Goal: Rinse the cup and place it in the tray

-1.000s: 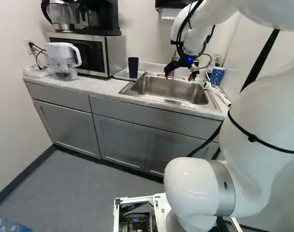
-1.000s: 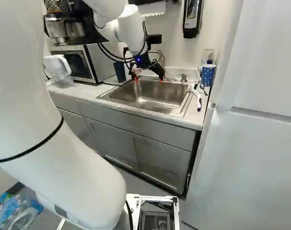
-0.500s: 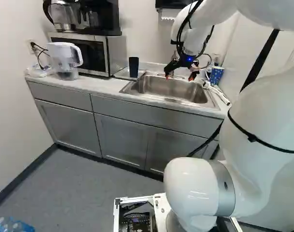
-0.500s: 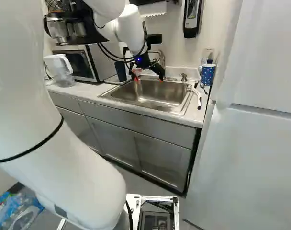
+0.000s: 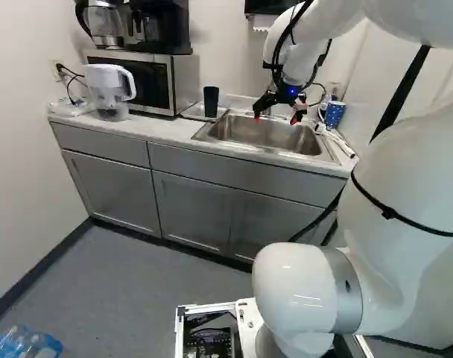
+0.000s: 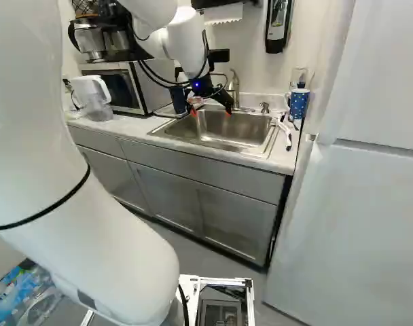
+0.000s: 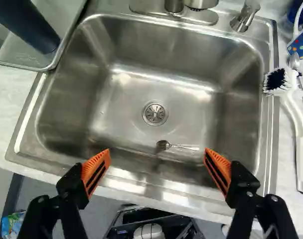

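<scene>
Over the sink [image 7: 186, 84], the gripper [image 5: 275, 119] hangs with its fingers spread wide. Dark cup [image 7: 24, 22] stands upright in the tray [image 7: 22, 66], at the sink's microwave [image 5: 148, 83] side. Small utensil [image 7: 164, 145] lies on the sink bottom near the drain [image 7: 155, 113]. White brush [image 7: 302, 144] lies along the opposite side, near a dotted mug [image 6: 298, 103].

2 base views are looking ahead from behind the arm [image 5: 405, 171], sharing the sink [image 6: 242, 123]; the wrist view is facing down, nearer.
</scene>
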